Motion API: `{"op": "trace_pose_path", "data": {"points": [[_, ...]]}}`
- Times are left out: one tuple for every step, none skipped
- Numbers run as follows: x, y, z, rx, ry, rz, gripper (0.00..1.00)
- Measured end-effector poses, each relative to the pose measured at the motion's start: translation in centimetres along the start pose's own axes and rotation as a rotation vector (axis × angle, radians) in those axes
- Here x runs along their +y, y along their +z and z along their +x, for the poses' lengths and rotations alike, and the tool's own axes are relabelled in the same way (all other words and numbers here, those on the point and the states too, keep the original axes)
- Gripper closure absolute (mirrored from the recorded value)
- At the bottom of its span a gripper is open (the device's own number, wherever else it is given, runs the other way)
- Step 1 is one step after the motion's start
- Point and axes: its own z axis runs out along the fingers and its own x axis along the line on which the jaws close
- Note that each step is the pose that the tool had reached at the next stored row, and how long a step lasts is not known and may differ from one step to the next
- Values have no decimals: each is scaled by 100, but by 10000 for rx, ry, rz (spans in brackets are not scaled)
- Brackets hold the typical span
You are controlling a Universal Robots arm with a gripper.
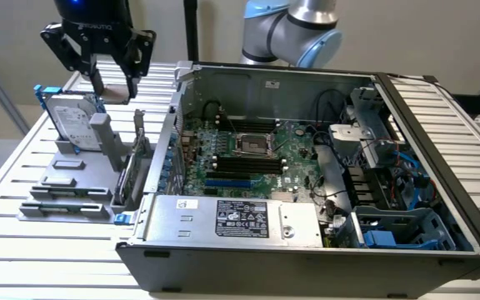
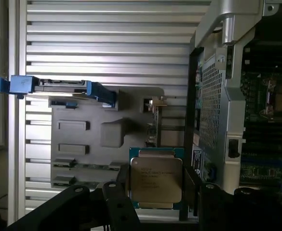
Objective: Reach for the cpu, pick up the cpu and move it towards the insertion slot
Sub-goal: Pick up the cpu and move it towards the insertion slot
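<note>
Hand [image 1: 113, 80] grips the cpu [image 2: 156, 179], fingers hiding its side edges.

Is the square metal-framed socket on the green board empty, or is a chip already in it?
Empty: the shiny-framed socket shows a bare dark centre, while the silver square chip sits at the pincer.

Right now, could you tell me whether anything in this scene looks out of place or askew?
Nothing looks damaged or spilled. The one unusual thing: the cpu is off the grey holder, held in the end effector above it, beside the open computer case. The insertion slot sits empty on the board.
</note>
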Motion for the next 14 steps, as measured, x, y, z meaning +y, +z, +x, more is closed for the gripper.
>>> {"op": "trace_pose_path", "data": {"points": [[-1,-7,-45,3,-1,-1,46],[-1,-15,-92,8,-1,-2,46],[-2,-22,-137,11,-1,-2,46],[-3,-27,-182,14,-2,-3,46],[-4,-32,-225,16,-3,-4,46],[-5,-35,-274,18,-3,-5,46],[-6,-37,-319,19,-2,-8,46],[-7,-39,-365,19,-2,-12,46],[-8,-41,-408,19,-3,-16,46],[-9,-43,-455,20,-4,-21,46],[-9,-45,-500,19,-3,-26,46],[-10,-47,-543,19,-3,-30,46],[-12,-49,-588,19,-4,-35,46],[-13,-51,-638,19,-5,-42,46]]}}
